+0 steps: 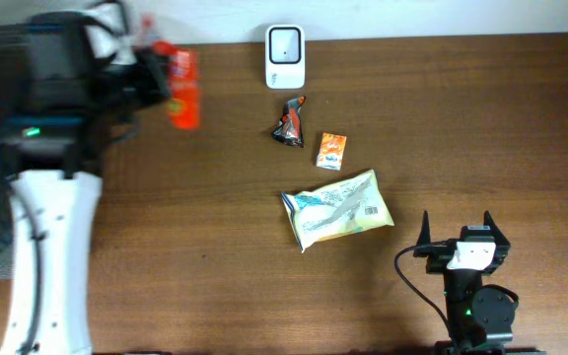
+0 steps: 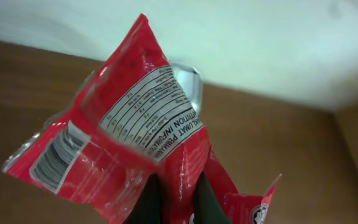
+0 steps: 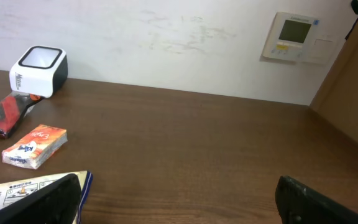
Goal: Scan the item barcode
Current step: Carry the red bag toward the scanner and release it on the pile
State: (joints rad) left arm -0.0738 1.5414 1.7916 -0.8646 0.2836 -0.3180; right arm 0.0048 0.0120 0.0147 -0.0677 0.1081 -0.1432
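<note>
since the left claw [image 1: 162, 83] is pinched shut on the bottom end of the red packet [image 1: 182, 91] and holds it up off the table [image 1: 481, 118] at the far left, the thing that matters is that the scanner [image 1: 285, 56] sits to the right of it, along the far edge. left arm is way nearer than the right one.

from overhead the packet's long axis runs near-to-far, pretty much parallel to the scanner body. the barcode [image 2: 55, 160] is on one corner, on the label side facing the wrist cam. the scanner window looks like it points upward, so my guess is that the label side needs turning down over it.

room-wise it's fine: bare wood between packet and scanner. clutter is all on the near side of the scanner: dark wrapper [image 1: 289, 122] just beside it, orange box [image 1: 331, 151] a bit nearer, big pale bag [image 1: 338, 208] nearer again. the wall [image 1: 412, 18] is right behind the scanner, so not much slack on the far side.

right claw [image 1: 459, 240] is wide open, holding nothing, parked at the near right, well apart from all of it.
</note>
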